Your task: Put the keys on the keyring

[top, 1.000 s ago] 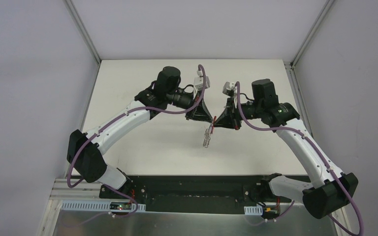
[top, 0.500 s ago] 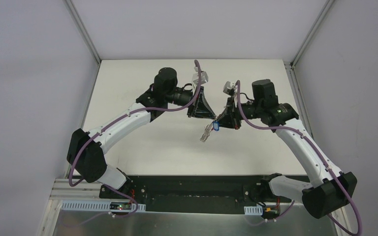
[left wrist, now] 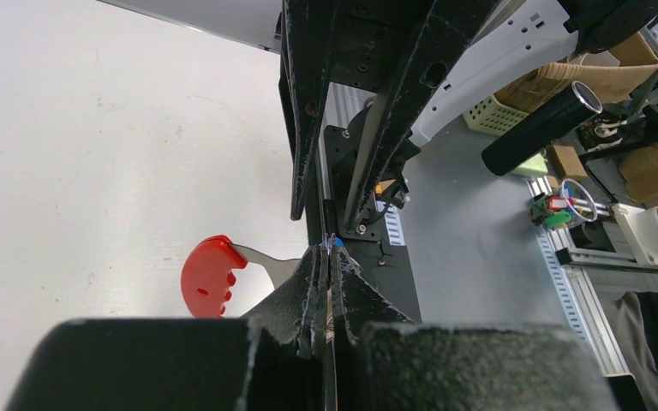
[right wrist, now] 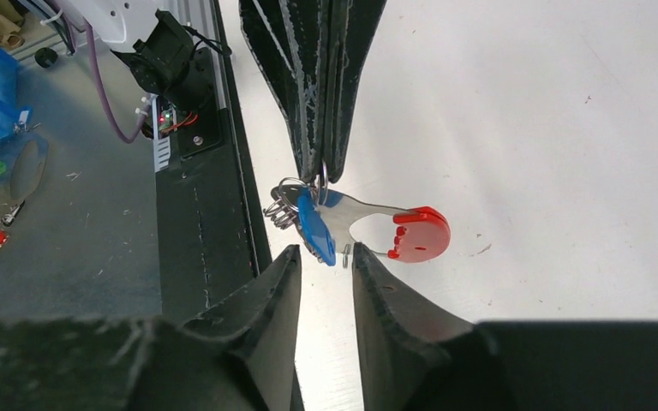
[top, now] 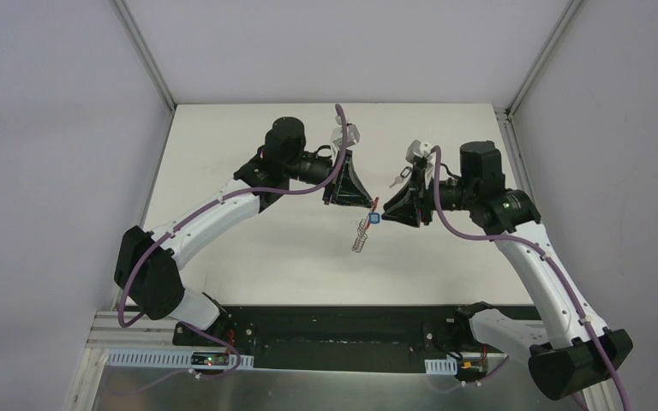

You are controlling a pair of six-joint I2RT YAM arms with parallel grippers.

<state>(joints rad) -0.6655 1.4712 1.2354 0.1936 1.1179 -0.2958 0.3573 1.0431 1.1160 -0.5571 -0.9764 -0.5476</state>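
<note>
Top view: left gripper (top: 368, 204) is clamped on the keyring (top: 360, 237), which hangs above the tabletop (top: 248, 145). Left wrist: red tab (left wrist: 210, 276) sits beside the closed jaws. Right wrist: right gripper (right wrist: 324, 257) is narrowly parted, holding nothing, with the blue key (right wrist: 315, 224) dangling at its tips.

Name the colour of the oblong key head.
The key head is blue; right wrist view shows it best.

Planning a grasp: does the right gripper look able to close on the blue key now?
Probably yes: the right gripper is open, the blue key hangs just off its fingertips with nothing between, and the left gripper holds the keyring.
</note>
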